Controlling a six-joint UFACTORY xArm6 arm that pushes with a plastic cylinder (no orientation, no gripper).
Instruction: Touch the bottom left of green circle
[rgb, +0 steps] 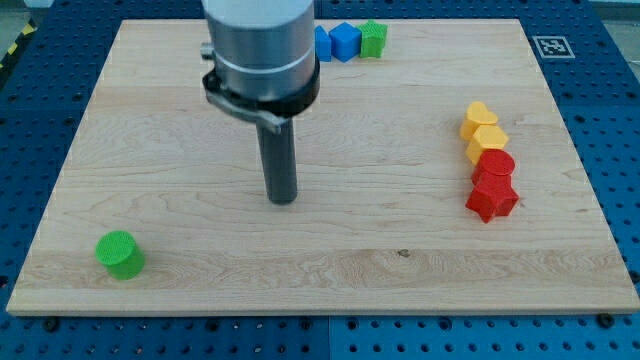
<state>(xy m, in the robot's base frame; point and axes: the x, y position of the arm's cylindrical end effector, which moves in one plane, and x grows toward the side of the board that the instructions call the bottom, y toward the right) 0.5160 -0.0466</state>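
The green circle (120, 254) is a short green cylinder near the board's bottom left corner. My tip (283, 199) is the lower end of the dark rod, resting on the board left of centre. It stands well to the right of and above the green circle, apart from it and from every other block.
At the view's top, a blue block (345, 41) and a green block (373, 38) sit side by side, with another blue block partly hidden behind the arm. At the right, two yellow blocks (483, 131) stand above a red circle (497, 165) and a red star (491, 199).
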